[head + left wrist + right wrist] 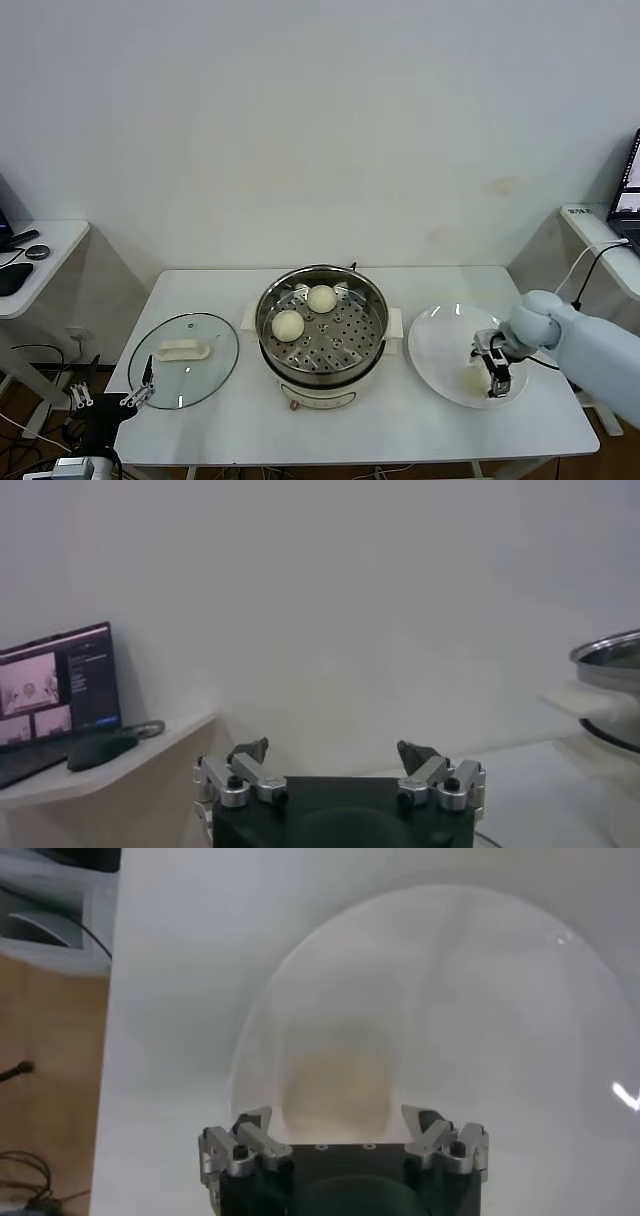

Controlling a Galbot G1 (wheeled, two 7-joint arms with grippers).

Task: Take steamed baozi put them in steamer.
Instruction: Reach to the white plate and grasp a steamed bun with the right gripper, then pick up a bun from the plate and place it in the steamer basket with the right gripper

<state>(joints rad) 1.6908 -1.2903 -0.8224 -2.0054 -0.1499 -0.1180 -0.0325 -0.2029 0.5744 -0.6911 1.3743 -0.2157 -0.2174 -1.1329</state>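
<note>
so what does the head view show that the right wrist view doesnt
Only the head view shows the steamer with two baozi on its perforated tray, the glass lid lying on the table, and the left gripper parked open off the table's front left corner. Only the right wrist view shows the right gripper's fingers spread either side of a baozi. Both show that bun on the white plate and the right gripper over it.

Right arm working, left arm parked

The right gripper [492, 380] points straight down off a bent wrist out on the robot's right, fingers [424, 1120] spread apart. The left gripper [110, 397] sits low at the robot's left, jaws wide open, just idling.
</note>
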